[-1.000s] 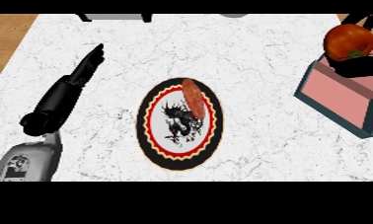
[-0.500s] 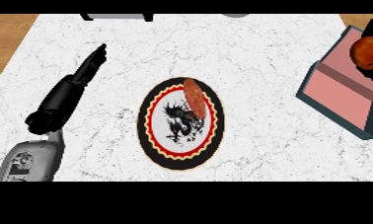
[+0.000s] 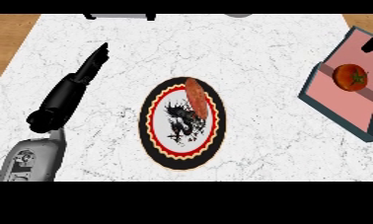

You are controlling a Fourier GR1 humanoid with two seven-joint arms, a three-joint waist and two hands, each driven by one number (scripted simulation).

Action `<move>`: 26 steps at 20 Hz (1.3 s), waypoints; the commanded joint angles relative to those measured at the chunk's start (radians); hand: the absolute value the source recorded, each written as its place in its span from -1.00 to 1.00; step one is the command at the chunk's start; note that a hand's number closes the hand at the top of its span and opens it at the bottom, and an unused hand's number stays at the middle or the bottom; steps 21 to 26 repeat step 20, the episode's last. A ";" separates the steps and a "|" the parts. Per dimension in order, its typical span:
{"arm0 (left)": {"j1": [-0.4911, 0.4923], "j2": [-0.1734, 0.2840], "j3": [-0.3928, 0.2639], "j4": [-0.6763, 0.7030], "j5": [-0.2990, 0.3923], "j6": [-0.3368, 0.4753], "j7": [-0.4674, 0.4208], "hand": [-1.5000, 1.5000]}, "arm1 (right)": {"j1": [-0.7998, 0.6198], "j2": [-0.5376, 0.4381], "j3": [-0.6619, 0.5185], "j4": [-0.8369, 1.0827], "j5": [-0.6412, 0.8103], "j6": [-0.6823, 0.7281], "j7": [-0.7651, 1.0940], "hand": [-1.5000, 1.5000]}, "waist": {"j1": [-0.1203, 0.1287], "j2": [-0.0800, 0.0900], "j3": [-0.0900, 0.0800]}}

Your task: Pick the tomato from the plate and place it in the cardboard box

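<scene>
Now that the right hand has been drawn almost out of view, its fingers' state impossible to tell, the tomato point(image 3: 351, 76) is seen released inside the box point(image 3: 329, 90). The left hand point(image 3: 79, 79) is kept on the table point(image 3: 270, 144), fingers straight.

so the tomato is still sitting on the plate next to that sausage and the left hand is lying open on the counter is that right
Not quite. In the head view the tomato lies inside the cardboard box at the right edge, not on the plate. Only the sausage rests on the plate. The left hand does lie open on the counter.
</scene>
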 commanded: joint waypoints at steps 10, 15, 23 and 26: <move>0.024 -0.003 0.011 0.008 -0.016 0.019 -0.006 0.00 | -0.141 0.105 -0.412 0.248 -0.431 0.063 -0.231 -1.00 | -0.024 -0.009 0.003; -0.011 -0.006 0.014 0.032 -0.002 0.006 -0.002 0.00 | -0.212 0.027 -0.566 0.404 -0.559 0.105 -0.077 -1.00 | -0.012 0.001 0.001; 0.005 -0.040 -0.028 -0.023 -0.012 0.009 0.031 0.00 | -0.175 -0.064 -0.630 0.491 -0.599 0.085 -0.117 -1.00 | 0.006 0.006 0.003; 0.005 -0.040 -0.028 -0.023 -0.012 0.009 0.031 0.00 | -0.175 -0.064 -0.630 0.491 -0.599 0.085 -0.117 -1.00 | 0.006 0.006 0.003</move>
